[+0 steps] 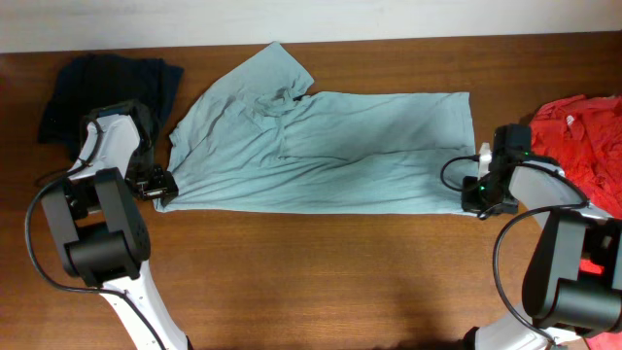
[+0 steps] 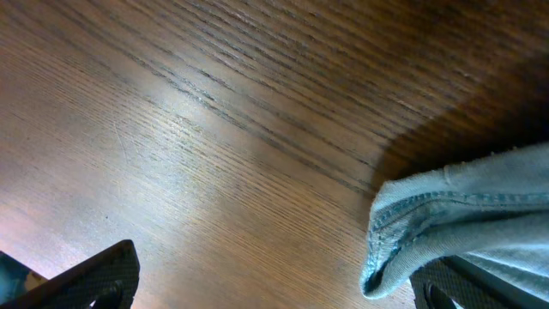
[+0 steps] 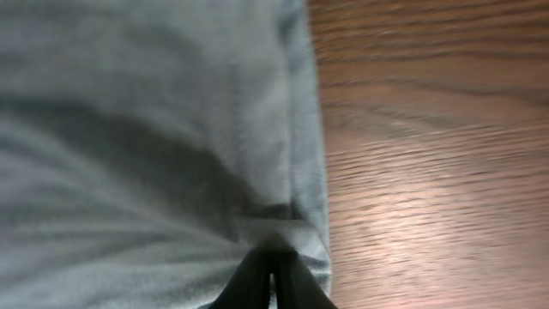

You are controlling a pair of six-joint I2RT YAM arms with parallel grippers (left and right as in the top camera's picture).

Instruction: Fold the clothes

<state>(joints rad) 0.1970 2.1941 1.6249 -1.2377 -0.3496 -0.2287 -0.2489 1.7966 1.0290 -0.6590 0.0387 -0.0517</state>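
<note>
A brown wooden table (image 1: 321, 282) with fine dark grain spans the view; its polished top catches soft glare; a pale off-white strip (image 1: 292, 19) borders its far edge.

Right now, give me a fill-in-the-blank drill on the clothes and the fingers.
The T-shirt lies ___ the navy garment and the red shirt.
The left fingers stand ___ at its edge.
The right fingers are ___ on its hem.
Missing: between; open; shut.
</note>
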